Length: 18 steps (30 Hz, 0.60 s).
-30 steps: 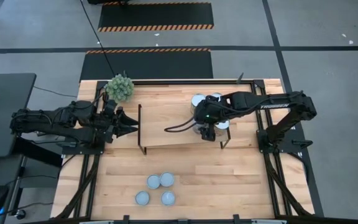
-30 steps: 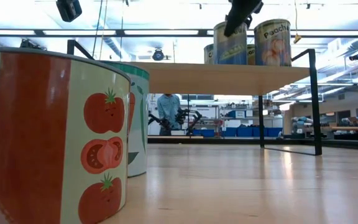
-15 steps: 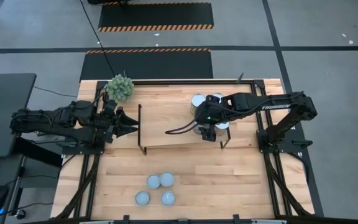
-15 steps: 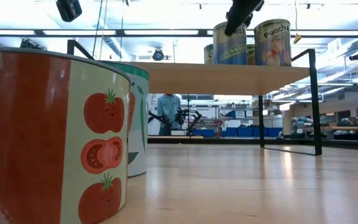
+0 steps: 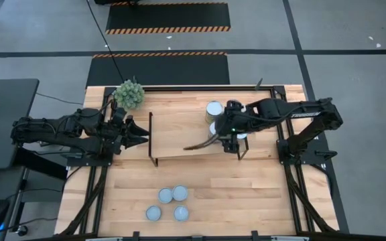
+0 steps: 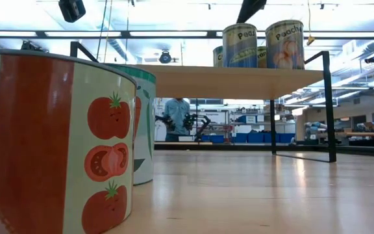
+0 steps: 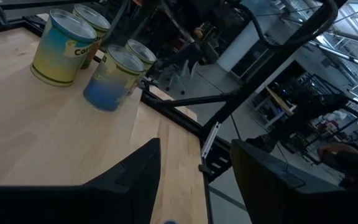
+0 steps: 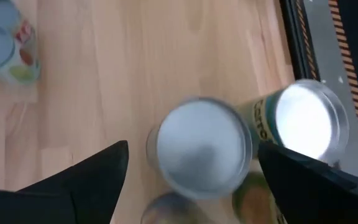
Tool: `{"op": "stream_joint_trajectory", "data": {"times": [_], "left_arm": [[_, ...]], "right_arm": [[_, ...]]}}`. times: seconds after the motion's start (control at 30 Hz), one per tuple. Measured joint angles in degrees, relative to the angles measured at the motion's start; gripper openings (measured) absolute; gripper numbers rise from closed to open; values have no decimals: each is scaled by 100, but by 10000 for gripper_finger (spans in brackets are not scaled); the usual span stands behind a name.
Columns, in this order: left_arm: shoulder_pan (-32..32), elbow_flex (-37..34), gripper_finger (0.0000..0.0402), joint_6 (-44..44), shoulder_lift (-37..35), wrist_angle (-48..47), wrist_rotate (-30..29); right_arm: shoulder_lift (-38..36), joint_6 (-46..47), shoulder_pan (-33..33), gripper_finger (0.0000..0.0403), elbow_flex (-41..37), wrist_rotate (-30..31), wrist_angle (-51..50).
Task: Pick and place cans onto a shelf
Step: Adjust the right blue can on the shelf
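Observation:
The light-wood shelf (image 5: pixel 179 134) stands across the table's far half. Several cans stand upright on its right end: one with a silvery top (image 5: pixel 214 109), the others partly hidden under my right arm. The low view shows four of them (image 6: pixel 240 45) (image 6: pixel 284 44). My right gripper (image 5: pixel 228 134) hangs open above a silvery-topped can (image 8: pixel 201 152), one finger to either side of it and clear of it. Several pale-topped cans (image 5: pixel 172 195) stand on the table near the front edge. My left gripper (image 5: pixel 143 137) is open and empty at the shelf's left end.
A green ball-shaped plant (image 5: pixel 129 94) sits at the table's far left corner. The shelf's black end frames (image 5: pixel 151 137) (image 6: pixel 330 107) stand at each end. A tomato-print can and a different can stand close in front of the low camera. A person stands in the room beyond (image 6: pixel 176 117).
My right gripper has gone up from the front can on the shelf and a little toward the table's right edge. The can stays upright on the shelf, now clear of the fingers.

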Motion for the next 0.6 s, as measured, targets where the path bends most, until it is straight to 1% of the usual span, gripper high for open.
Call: {"op": "stream_joint_trajectory", "data": {"times": [0.2,0.33,0.4,0.6], "left_arm": [[0,0,201,10,1,1,0],[0,-2,201,301,63,17,-107],[3,-2,201,435,116,86,-140],[3,-2,201,603,253,245,-164]], "right_arm": [[4,400,626,365,11,523,-1038],[4,538,989,365,11,1146,-1313],[2,528,1118,365,11,1362,-1445],[4,699,1186,365,8,1379,-1968]]}}
